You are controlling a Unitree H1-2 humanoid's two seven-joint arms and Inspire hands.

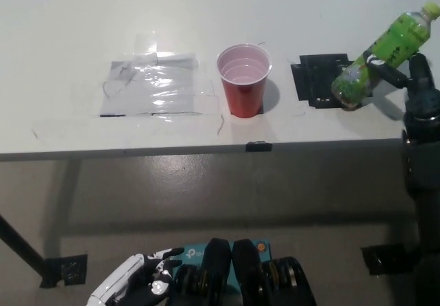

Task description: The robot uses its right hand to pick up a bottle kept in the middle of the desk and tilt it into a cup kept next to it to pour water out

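Head view is showing my right hand [405,79] gripping the bottle [381,51], lifted and leaning cap away from the cup [243,79] standing well to its left, so pouring is remaining, while my left hand [137,289] is resting low, fingers apart.

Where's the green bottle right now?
In the head view the green bottle is at far right, tilted in the black right hand over the black tape patch, right of the red cup.
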